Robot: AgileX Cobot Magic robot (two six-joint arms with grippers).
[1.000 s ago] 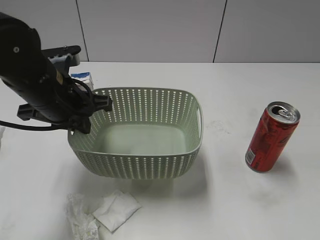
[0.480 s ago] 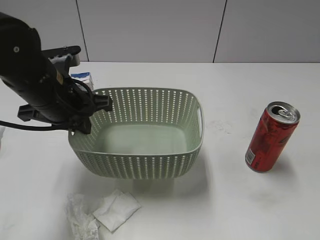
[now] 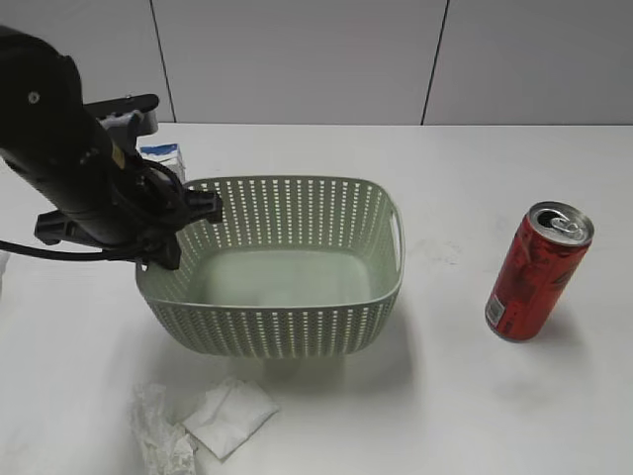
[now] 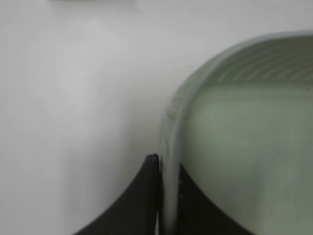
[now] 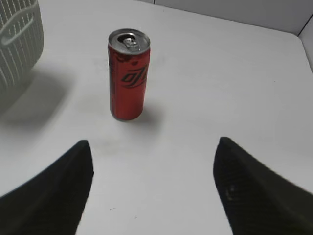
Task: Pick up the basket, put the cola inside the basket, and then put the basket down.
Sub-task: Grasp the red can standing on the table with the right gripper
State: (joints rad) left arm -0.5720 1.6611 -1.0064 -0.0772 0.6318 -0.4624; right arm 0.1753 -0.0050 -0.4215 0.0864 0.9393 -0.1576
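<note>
The pale green perforated basket hangs a little above the white table, tilted, its shadow below it. My left gripper is shut on the basket's left rim; in the left wrist view the two black fingers pinch the rim between them. The red cola can stands upright at the right, apart from the basket. In the right wrist view the cola stands ahead of my right gripper, which is open and empty. The basket's corner shows at that view's upper left.
A white-and-blue milk carton stands behind the left arm. Crumpled white tissue lies on the table in front of the basket. A grey panelled wall runs along the table's far edge.
The basket hangs at the same height as before in my left gripper's hold. The cola has not moved.
</note>
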